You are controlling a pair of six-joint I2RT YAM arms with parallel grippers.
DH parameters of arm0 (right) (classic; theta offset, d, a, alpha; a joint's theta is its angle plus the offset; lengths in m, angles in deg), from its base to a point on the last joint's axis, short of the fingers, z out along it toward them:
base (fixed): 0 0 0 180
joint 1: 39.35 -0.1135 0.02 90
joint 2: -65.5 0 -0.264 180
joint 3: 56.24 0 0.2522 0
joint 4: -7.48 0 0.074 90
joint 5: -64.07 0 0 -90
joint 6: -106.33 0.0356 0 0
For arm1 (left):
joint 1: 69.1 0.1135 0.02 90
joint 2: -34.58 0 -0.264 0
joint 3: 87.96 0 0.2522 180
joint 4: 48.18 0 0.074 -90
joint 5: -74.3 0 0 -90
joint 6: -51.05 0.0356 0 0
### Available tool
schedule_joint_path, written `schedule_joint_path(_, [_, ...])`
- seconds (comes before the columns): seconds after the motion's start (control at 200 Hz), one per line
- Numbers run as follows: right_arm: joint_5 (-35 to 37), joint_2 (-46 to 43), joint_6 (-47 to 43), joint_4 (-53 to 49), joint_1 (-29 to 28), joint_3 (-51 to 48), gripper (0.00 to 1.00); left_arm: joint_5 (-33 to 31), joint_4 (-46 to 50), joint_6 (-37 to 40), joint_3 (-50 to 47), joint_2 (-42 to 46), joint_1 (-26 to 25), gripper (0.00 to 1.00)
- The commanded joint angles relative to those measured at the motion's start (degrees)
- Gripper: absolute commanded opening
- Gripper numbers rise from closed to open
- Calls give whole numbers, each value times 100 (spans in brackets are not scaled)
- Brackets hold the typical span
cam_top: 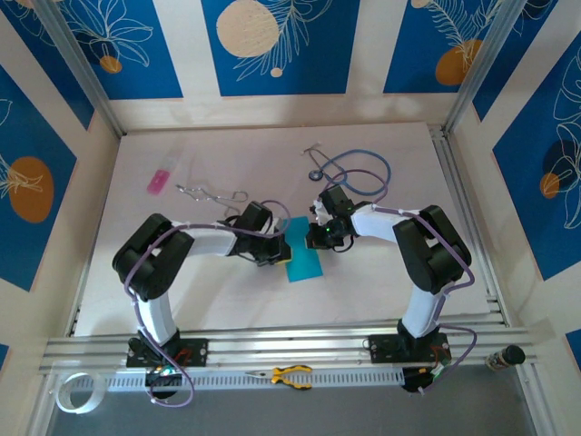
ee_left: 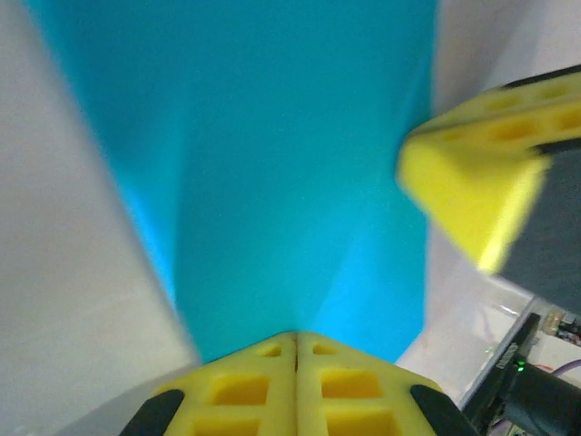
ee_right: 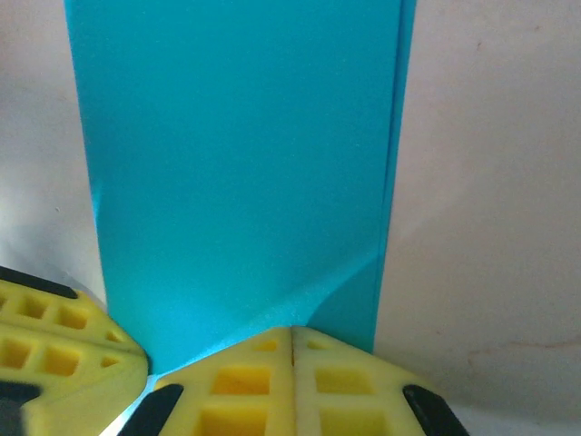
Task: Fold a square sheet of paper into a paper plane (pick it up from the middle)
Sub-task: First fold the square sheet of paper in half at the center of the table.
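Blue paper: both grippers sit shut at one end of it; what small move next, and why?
Probably hold with the left gripper and slide the right gripper along the folded edge of the square sheet of paper. Both are shut at one end, and it buckles at their tips.

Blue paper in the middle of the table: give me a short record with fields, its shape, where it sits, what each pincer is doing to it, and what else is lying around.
object: paper sheet, cyan, folded into a narrow rectangle
position: mid-table, between the two arms
left pincer: shut, pinching the sheet's edge
right pincer: shut, pinching the sheet's edge, close beside the left one
farther back: stethoscope, pink rectangle
near rail: yellow-handled pliers
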Motion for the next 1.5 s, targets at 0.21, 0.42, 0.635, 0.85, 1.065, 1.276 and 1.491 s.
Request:
schedule_joint_path(0.21, [480,187,-68,-734,52,-264,0,-163,-23,402,-205,128,-13,10])
schedule_joint_path(0.42, [498,175,-23,-726,47,-288,0,249,-334,235,-148,507,-84,12])
schedule_joint_path(0.635, [498,165,-17,-709,47,-305,0,562,-779,-74,-394,313,-254,12])
schedule_joint_path(0.85, [484,165,-17,-709,38,-306,0,475,-803,-26,-752,232,-416,11])
schedule_joint_path(1.065, [319,118,-41,-612,23,-305,0,256,-413,292,-883,374,-428,10])
schedule_joint_path(1.276, [-552,-696,370,-279,20,-118,11,15,-177,404,-566,1044,-391,13])
schedule_joint_path(1.491, [-249,-2073,1105,-287,265,-440,36,-76,77,473,216,921,73,15])
